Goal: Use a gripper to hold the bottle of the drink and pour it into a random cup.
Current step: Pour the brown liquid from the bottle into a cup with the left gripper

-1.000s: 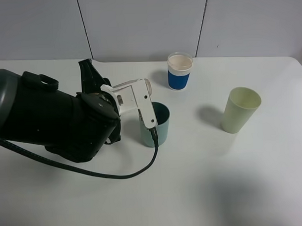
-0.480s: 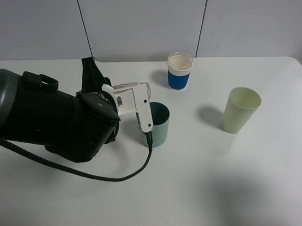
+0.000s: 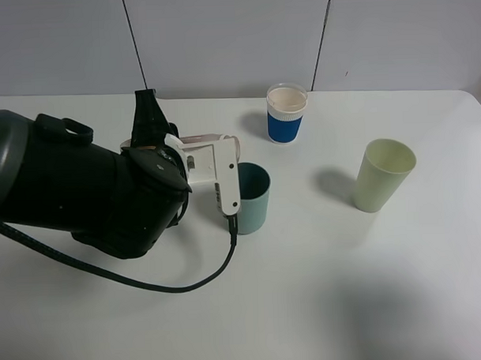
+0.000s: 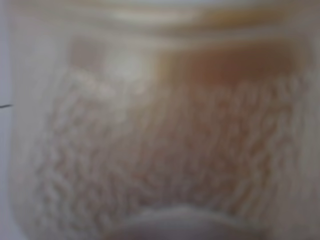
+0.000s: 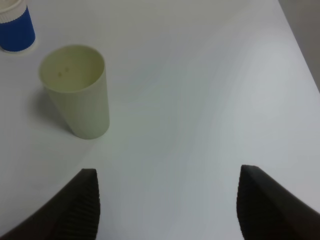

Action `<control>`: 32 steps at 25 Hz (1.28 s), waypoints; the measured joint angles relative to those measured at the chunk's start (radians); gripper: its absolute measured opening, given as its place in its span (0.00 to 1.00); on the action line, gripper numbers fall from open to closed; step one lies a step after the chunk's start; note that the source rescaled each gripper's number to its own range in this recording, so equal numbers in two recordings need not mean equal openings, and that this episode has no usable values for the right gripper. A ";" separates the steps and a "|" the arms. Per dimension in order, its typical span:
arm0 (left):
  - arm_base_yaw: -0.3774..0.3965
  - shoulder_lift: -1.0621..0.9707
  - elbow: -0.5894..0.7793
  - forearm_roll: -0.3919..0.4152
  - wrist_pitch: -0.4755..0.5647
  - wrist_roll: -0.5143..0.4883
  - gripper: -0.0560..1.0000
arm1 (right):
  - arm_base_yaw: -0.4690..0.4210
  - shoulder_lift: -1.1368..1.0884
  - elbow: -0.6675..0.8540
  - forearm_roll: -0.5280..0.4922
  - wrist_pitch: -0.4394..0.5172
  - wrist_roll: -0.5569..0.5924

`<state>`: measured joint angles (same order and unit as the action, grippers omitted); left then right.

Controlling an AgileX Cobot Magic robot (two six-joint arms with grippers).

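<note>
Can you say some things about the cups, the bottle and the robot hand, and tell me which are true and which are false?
1. Three cups stand on the table: a teal cup, a blue-banded white cup and a pale yellow-green cup. True.
2. The pale yellow-green cup lies on its side. False: it stands on its base.
3. The right gripper is open. True.
4. In the high view, the teal cup is furthest right. False: the pale yellow-green cup is.
5. The bottle has brownish drink in it. True.
</note>
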<state>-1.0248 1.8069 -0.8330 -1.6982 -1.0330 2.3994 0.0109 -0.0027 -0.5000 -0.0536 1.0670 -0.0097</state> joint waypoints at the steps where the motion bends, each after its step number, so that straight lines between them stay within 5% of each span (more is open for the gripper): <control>1: 0.000 0.000 0.000 0.001 0.000 0.001 0.07 | 0.000 0.000 0.000 0.000 0.000 0.000; 32: -0.023 0.000 0.000 -0.007 -0.009 0.035 0.06 | 0.000 0.000 0.000 -0.061 0.000 0.010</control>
<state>-1.0475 1.8069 -0.8330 -1.7047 -1.0420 2.4347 0.0109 -0.0027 -0.5000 -0.1145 1.0670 0.0000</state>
